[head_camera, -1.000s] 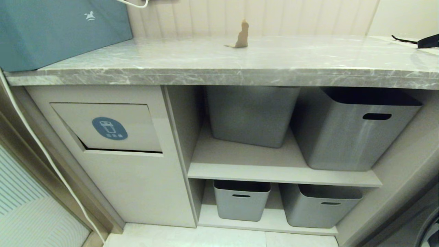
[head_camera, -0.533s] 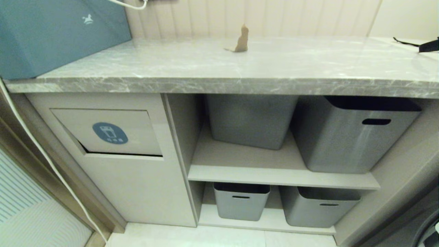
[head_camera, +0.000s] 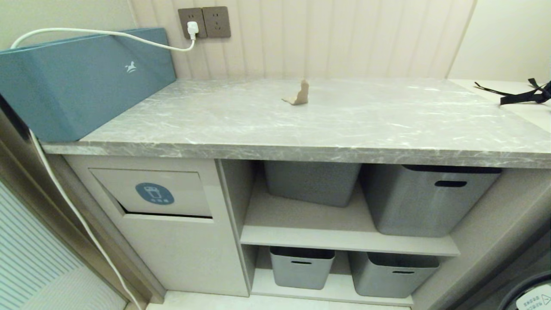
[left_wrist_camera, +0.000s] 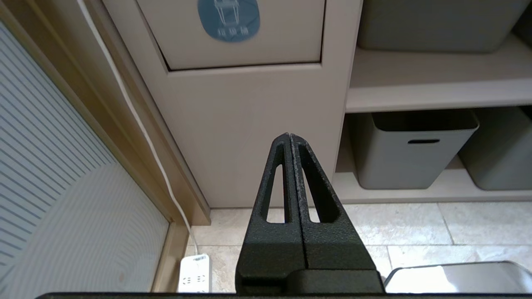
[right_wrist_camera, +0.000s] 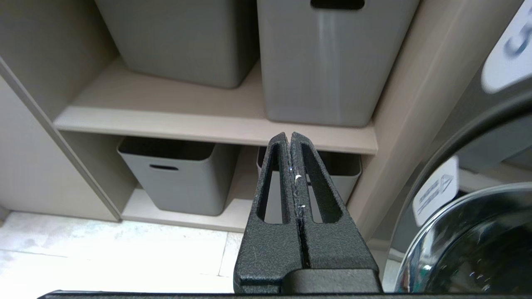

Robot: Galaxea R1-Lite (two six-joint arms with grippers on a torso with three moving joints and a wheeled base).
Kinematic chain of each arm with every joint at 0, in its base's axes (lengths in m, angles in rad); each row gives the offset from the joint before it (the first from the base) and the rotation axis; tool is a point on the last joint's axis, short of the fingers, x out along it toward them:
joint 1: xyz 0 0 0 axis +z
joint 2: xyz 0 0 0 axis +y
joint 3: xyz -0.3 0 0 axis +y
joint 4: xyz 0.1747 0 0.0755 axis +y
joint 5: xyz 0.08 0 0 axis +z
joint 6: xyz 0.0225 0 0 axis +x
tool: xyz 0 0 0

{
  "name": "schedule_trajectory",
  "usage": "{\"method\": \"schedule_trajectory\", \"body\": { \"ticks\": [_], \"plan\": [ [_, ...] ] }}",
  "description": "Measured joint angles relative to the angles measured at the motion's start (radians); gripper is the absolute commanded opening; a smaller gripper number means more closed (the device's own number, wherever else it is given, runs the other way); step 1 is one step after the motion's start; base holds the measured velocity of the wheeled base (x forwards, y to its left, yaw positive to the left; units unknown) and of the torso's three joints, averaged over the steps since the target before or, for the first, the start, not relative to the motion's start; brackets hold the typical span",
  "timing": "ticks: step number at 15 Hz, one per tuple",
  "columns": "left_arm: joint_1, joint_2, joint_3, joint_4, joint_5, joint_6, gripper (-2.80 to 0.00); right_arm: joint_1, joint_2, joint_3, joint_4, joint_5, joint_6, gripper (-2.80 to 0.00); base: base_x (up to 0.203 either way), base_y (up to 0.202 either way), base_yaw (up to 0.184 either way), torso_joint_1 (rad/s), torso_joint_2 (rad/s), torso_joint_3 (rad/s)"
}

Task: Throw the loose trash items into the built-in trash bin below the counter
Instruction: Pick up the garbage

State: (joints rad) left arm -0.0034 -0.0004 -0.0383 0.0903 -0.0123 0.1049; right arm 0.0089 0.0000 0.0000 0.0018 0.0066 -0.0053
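Observation:
A tan cardboard scrap (head_camera: pixel 299 94) stands on the grey marble counter (head_camera: pixel 301 125) near its back middle. Below the counter's left end is the trash bin (head_camera: pixel 155 194), a beige flap with a blue oval sticker, also in the left wrist view (left_wrist_camera: pixel 229 18). Neither arm shows in the head view. My left gripper (left_wrist_camera: pixel 289 135) hangs low in front of the bin cabinet, shut and empty. Over by the shelves, my right gripper (right_wrist_camera: pixel 289 134) is shut and empty too.
A teal box (head_camera: pixel 82 82) with a white cable (head_camera: pixel 64 193) sits at the counter's left end. Grey plastic boxes (head_camera: pixel 426 198) fill the shelves. Black straps (head_camera: pixel 523 95) lie at the far right. A white power strip (left_wrist_camera: pixel 194 272) lies on the floor. A washing machine door (right_wrist_camera: pixel 469 232) stands at right.
The whole head view has shifted down, so the camera has risen: the wall sockets and more of the counter top now show. Nothing on the counter has moved.

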Motion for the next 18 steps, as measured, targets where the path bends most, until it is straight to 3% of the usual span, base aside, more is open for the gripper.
{"method": "schedule_trajectory", "body": {
  "ticks": [11, 18],
  "plan": [
    [0.000, 0.000, 0.001, -0.001, -0.016, -0.001, -2.80, 0.000, 0.000, 0.000, -0.001, -0.001, 0.001, -2.80, 0.000, 0.000, 0.000, 0.211, -0.48, -0.270],
    [0.000, 0.000, 0.003, -0.006, -0.011, -0.007, -2.80, 0.000, 0.000, 0.000, 0.000, -0.001, 0.000, -2.80, 0.000, 0.000, 0.000, 0.028, -0.05, -0.032]
  ]
}}
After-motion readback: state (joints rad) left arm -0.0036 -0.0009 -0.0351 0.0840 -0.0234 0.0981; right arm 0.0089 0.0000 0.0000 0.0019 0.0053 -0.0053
